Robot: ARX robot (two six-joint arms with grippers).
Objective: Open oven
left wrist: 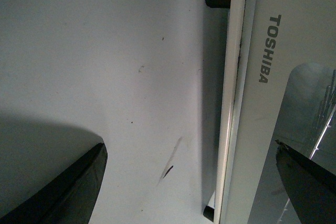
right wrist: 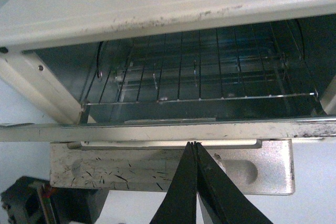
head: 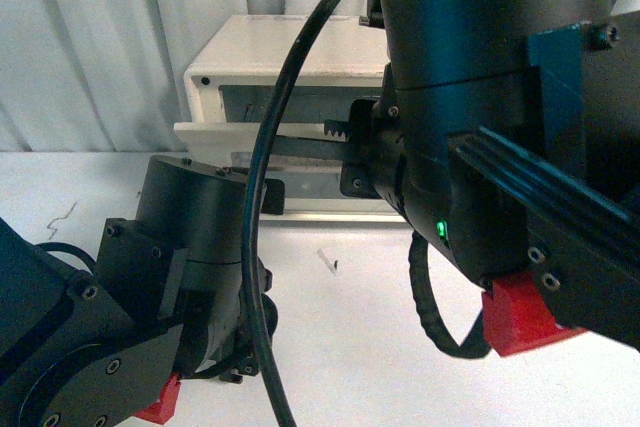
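Oven far centre on worktop. Door partly down, rack exposed. Right end effector pinched closed, tips at handle, seemingly clamping nothing. Left end effector spread open near door. Remaining: lower door fully.

Three views share the Toshiba toaster oven

Front view looks forward from the body, close behind both arms. Left wrist view sits near the lettered door and white table. Right wrist view looks closely into the cavity at the wire rack
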